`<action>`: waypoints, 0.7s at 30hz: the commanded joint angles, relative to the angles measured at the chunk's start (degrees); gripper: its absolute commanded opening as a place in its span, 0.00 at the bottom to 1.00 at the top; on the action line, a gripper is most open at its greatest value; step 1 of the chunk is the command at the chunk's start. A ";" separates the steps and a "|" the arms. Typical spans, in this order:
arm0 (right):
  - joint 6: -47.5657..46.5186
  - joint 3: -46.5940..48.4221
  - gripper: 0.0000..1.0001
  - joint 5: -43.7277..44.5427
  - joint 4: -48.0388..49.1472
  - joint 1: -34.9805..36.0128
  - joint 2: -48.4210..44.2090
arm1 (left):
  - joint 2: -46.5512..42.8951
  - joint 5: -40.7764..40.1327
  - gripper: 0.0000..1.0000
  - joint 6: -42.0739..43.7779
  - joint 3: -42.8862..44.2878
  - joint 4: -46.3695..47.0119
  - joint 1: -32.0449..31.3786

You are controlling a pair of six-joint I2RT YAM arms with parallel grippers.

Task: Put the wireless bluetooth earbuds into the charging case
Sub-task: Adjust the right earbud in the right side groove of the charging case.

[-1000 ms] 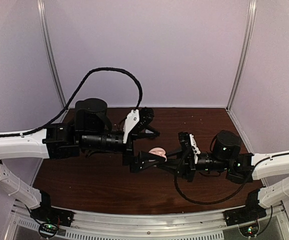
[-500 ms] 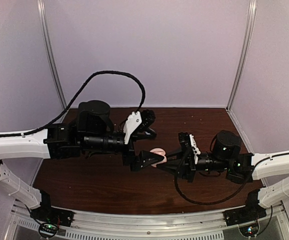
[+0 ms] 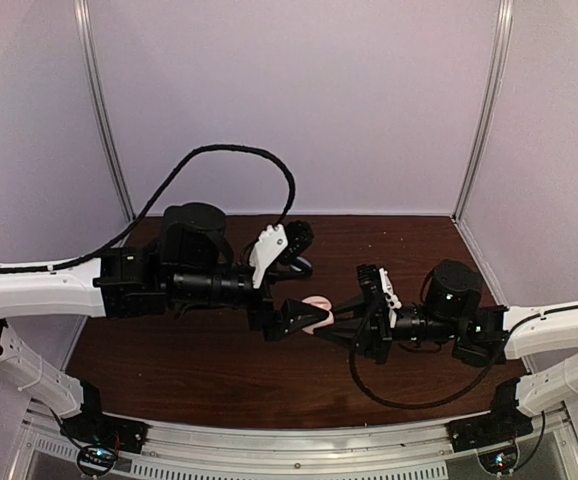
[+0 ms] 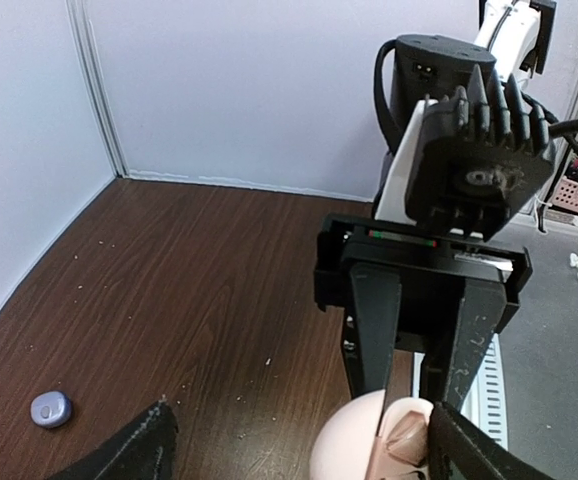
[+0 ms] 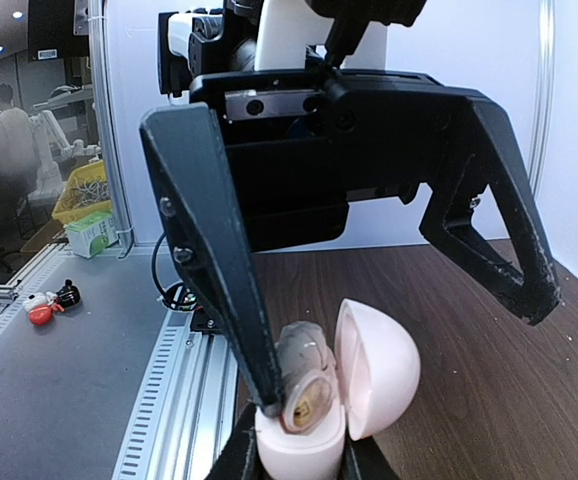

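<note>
Low on the left of the left wrist view, a small blue-purple case-like object lies loose on the brown table (image 4: 189,280), well apart from the work and, I'd say, waiting its turn. The left gripper (image 4: 301,412) stands with jaws wide, straddling the pink charging case (image 5: 379,370). A pale earbud (image 5: 304,380) sits in the case's well, the lid is up, and the right gripper (image 3: 331,315) is clamped on the base, leaving tight room.

The pink charging case (image 4: 341,458) is pinched by the right gripper (image 4: 406,415) from its right side. The left gripper (image 4: 299,447) has its fingers spread either side of the case. A small blue-purple case-like object lies behind it on the table (image 4: 199,300).
</note>
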 commanded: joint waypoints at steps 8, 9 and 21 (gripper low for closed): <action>0.37 0.66 0.00 2.21 0.83 -0.39 -1.73 | -3.22 10.37 0.98 0.28 -3.19 8.58 0.54; 0.59 0.56 0.00 2.15 0.86 -0.45 -1.82 | -3.82 10.97 0.98 0.72 -3.49 9.03 0.59; 0.44 0.92 0.00 0.41 0.95 -0.74 -2.20 | -4.41 11.08 0.98 3.58 -5.61 8.46 0.53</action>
